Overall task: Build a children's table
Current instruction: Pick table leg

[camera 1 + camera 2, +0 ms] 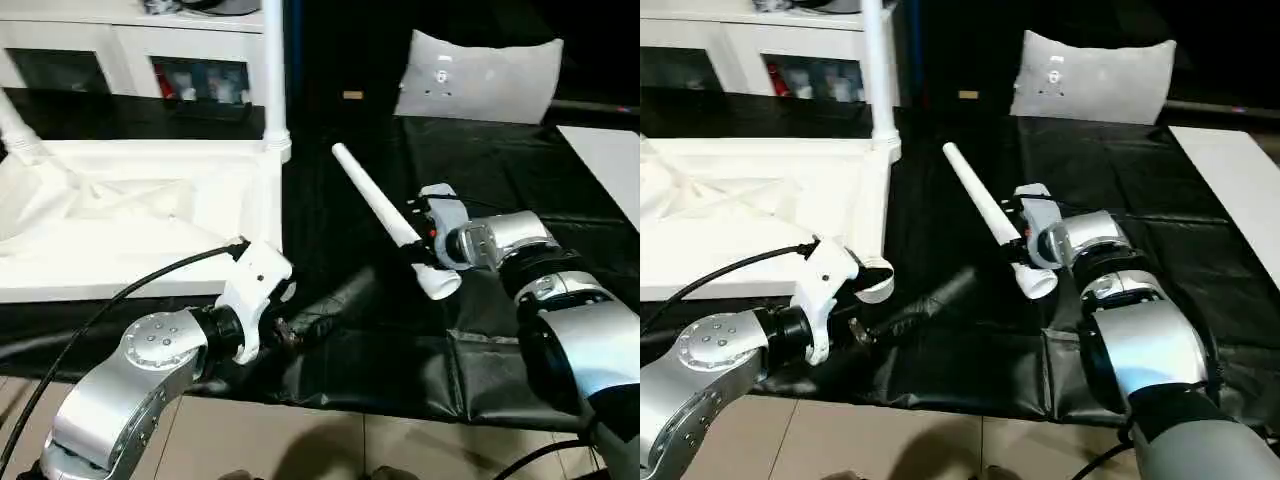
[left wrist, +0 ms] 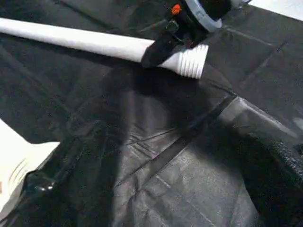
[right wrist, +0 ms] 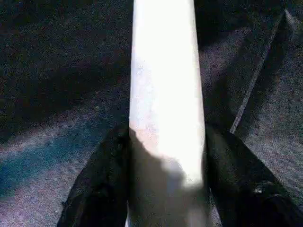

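The children's table top lies upside down at the left on the black padded surface, ribbed side up. One white leg stands upright in its far right corner socket, and another leg rises at the far left. A loose leg lies slantwise on the pad, its threaded end towards me. My right gripper is shut on this leg just behind the thread; its black fingers press both sides of the tube. My left gripper hovers open over the pad's front, holding nothing.
A grey cushion leans at the back. A white cabinet stands behind the table top. A white board lies at the far right. A black cable runs along my left arm. The pad's front edge drops to the floor.
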{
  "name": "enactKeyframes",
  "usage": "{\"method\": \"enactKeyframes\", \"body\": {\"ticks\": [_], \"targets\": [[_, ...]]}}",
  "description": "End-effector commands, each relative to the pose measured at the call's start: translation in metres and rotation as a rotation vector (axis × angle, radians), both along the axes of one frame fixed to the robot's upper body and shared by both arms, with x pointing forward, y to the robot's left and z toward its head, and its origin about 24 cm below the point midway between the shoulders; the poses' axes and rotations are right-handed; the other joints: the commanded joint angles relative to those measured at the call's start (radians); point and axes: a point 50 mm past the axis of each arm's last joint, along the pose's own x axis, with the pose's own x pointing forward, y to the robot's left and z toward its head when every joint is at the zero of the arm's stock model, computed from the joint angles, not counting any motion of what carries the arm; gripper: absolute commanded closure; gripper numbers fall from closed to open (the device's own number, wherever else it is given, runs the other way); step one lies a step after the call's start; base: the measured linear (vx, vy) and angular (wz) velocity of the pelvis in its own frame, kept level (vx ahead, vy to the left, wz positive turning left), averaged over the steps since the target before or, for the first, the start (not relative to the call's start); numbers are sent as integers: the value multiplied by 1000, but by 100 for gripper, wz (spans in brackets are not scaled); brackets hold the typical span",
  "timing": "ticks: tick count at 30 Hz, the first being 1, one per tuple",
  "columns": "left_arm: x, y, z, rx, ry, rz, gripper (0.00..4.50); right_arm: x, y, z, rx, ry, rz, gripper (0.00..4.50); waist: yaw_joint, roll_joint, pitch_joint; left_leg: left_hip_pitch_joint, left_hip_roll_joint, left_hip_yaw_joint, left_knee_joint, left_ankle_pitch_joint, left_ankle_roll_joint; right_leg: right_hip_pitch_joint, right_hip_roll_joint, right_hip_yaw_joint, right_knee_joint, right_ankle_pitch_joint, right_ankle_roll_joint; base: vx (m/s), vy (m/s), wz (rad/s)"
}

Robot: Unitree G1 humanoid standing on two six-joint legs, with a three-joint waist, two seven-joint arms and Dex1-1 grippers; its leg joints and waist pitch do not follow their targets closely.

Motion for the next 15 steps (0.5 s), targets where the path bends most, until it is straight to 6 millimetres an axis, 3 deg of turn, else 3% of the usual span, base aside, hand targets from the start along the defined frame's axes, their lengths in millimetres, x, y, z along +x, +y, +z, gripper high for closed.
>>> {"method": "enactKeyframes", "body": {"ticks": [1, 7, 13, 15], "targets": [[4, -1, 2, 5, -5, 14, 0, 1, -5, 3, 16, -9, -13, 259, 0, -3, -61, 0, 50, -2, -71, -46, 45, 58, -73, 45, -67, -48, -285, 0, 0, 0], [10, 1, 2, -6, -29, 63, 0, 4, -11, 8, 83, -52, -69, 261, 1, -5, -63, -1, 50, -1, -70, -36, 49, 59, -73, 45, -66, -33, -287, 0, 0, 0], [24, 2, 8, -60, -89, 166, 0, 14, -10, 36, 383, -304, -120, 261, 5, -10, -65, -2, 50, 1, -69, -29, 70, 64, -73, 46, -67, -7, -273, 0, 0, 0], [28, 3, 10, -104, -88, 207, 0, 14, -7, 45, 495, -412, -99, 261, 5, -7, -67, -2, 50, 0, -68, -17, 76, 63, -72, 44, -65, 4, -277, 0, 0, 0]]}}
